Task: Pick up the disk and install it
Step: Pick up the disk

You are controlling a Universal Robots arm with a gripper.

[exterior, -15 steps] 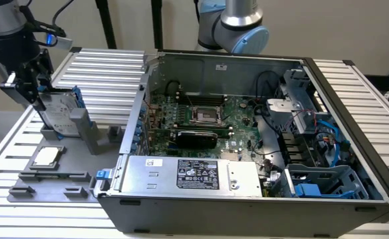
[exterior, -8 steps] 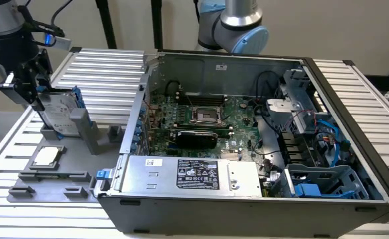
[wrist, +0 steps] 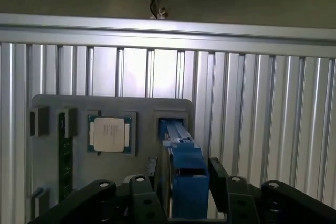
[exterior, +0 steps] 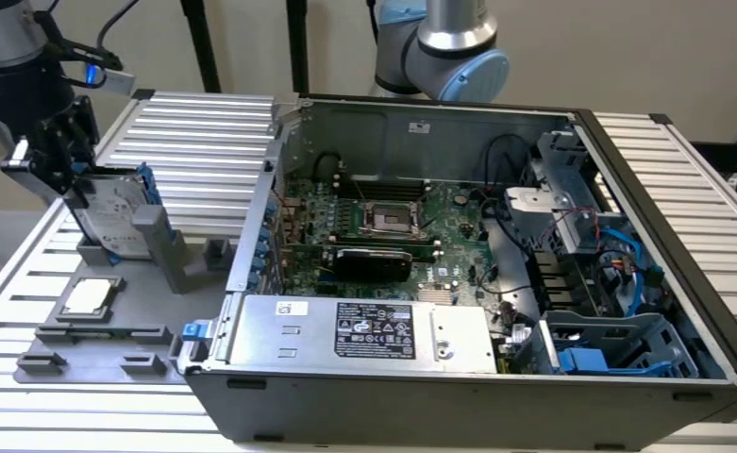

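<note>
Your gripper (exterior: 66,175) is over at the exterior view's left, down on the disk (exterior: 110,212), which stands on edge in the grey fixture (exterior: 92,351) on the slatted table (exterior: 205,132). From the wrist view, the black fingers (wrist: 218,174) have the disk (wrist: 181,145) between them, one on each side of its blue frame. They look still open around it, with a gap at the left one, so you don't appear to have it clamped yet. The far end of the disk sits in the fixture's slot (wrist: 173,120), so it is not out of its holder. Just beside that slot lies the square CPU chip (wrist: 109,134), flat in its own pocket and apart from your fingers. Off to the exterior view's right, well away from the disk, the computer case (exterior: 632,160) lies open, with the motherboard (exterior: 393,212) exposed. The silver box with the black label (exterior: 368,330) sits along its near edge.
</note>
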